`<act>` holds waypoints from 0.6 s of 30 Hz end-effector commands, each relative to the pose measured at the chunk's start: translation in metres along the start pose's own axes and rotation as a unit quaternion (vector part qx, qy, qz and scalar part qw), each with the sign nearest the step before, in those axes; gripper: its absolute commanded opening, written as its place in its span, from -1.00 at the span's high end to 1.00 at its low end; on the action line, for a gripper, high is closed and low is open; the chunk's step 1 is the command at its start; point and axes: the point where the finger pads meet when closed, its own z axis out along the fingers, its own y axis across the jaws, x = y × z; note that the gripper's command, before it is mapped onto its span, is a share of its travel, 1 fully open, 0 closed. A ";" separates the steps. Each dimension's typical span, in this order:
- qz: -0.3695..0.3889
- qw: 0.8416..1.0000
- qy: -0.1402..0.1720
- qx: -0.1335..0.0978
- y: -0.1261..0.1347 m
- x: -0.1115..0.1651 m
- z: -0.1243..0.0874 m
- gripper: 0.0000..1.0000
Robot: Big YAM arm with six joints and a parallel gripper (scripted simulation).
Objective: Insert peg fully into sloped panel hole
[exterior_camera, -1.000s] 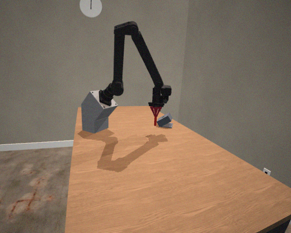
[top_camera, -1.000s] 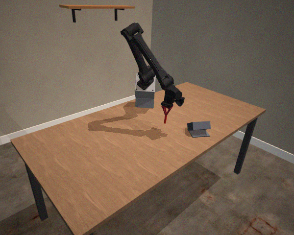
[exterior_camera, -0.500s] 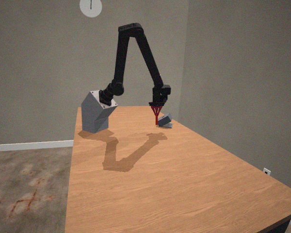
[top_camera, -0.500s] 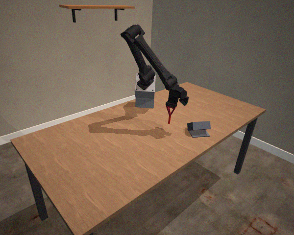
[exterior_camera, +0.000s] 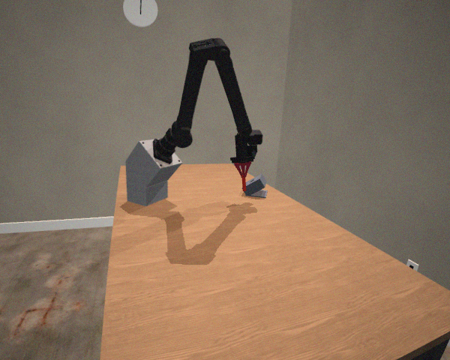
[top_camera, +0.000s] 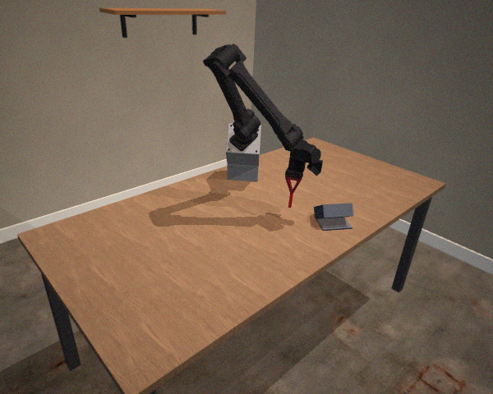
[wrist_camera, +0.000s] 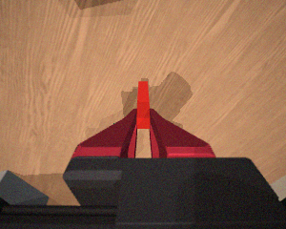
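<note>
My gripper point(top_camera: 291, 191) has red fingers shut on a thin red peg point(top_camera: 290, 200) that points down, its tip a little above the table. The grey sloped panel block point(top_camera: 334, 215) stands on the table to the right of the peg, a short gap away. In the exterior view the peg point(exterior_camera: 243, 184) hangs just left of the panel point(exterior_camera: 256, 186). The wrist view shows the peg point(wrist_camera: 143, 105) held between the fingers over bare wood; a grey corner of the arm's base shows at the lower left. I cannot see the hole in any view.
The arm's grey base point(top_camera: 243, 158) stands at the table's back. The table's right edge lies just beyond the panel. A shelf point(top_camera: 162, 12) hangs on the far wall.
</note>
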 end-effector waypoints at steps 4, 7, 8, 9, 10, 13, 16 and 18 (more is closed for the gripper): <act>-0.012 1.000 -0.017 0.015 -0.005 -0.023 -0.005 1.00; -0.021 0.999 -0.020 0.022 -0.002 -0.029 -0.007 1.00; -0.024 0.999 -0.020 0.024 -0.001 -0.031 -0.007 1.00; -0.026 0.999 -0.021 0.026 0.001 -0.033 -0.008 1.00; -0.029 0.999 -0.022 0.028 0.002 -0.034 -0.008 1.00; -0.037 0.998 -0.024 0.035 0.005 -0.040 -0.010 1.00; -0.046 0.998 -0.027 0.041 0.009 -0.045 -0.012 1.00; -0.046 0.998 -0.027 0.041 0.009 -0.045 -0.012 1.00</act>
